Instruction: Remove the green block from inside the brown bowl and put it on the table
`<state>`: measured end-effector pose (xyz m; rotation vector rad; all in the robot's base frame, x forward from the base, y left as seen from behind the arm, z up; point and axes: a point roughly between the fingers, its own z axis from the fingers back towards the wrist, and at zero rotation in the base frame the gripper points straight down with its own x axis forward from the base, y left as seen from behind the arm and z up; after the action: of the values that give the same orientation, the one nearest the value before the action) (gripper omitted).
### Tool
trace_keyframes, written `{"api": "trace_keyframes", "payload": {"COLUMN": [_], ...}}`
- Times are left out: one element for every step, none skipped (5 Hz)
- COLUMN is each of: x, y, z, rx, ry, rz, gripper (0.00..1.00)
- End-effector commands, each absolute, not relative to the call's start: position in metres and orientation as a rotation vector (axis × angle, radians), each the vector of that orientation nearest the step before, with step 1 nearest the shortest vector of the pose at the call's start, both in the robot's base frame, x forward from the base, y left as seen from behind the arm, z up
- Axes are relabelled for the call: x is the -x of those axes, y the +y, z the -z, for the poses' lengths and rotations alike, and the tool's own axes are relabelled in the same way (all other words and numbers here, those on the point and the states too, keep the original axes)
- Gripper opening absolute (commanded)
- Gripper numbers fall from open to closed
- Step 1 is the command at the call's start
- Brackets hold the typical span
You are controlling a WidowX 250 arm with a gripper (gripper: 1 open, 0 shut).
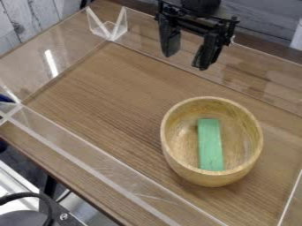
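Green block [210, 144] lies inside the brown bowl [179, 159], on its floor; long axis runs up and down the view, slightly tilted; block sits about at the bowl's middle, its lower end close to the near inner wall, about equal room between its sides and the bowl's left and right walls.

Edges, left to right: clear acrylic wall [92, 161] runs slantwise along the table's left and near side, cables and black hardware beyond it; wood grain of the table [101, 97] shows from that wall across to the bowl; bowl stands toward the right side, a strip of wood between its rim and the clear wall at lower right [290, 201]; more wood shows between the bowl's far rim and the gripper [188, 56].

Arm: enters at top, right of centre; black gripper beyond the bowl, apart from it; fingers point toward the near side, spread wide, nothing between them.
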<state>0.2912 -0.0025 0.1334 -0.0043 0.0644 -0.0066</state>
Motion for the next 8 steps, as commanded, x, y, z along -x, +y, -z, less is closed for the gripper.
{"api": "trace_keyframes", "payload": {"x": [-0.285,-0.273,-0.265,-0.261,-0.263,-0.264,-0.264,-0.265], "y": [-0.01,-0.022,-0.032,-0.041,-0.047,-0.05,-0.052,-0.056], "z": [-0.127,-0.118,-0.105,-0.092,-0.084,-0.076,-0.069,-0.061], "rx": [0.009,0.017,0.018,0.024,0.027,0.029,0.035,0.041], "ry": [0.077,0.087,0.086,0.086,0.09,0.098,0.103,0.108], "rz": [0.01,0.022,0.038,0.044,0.044,0.04,0.036,0.032], "gripper": [1.0,1.0,1.0,1.0,1.0,1.0,1.0,1.0]}}
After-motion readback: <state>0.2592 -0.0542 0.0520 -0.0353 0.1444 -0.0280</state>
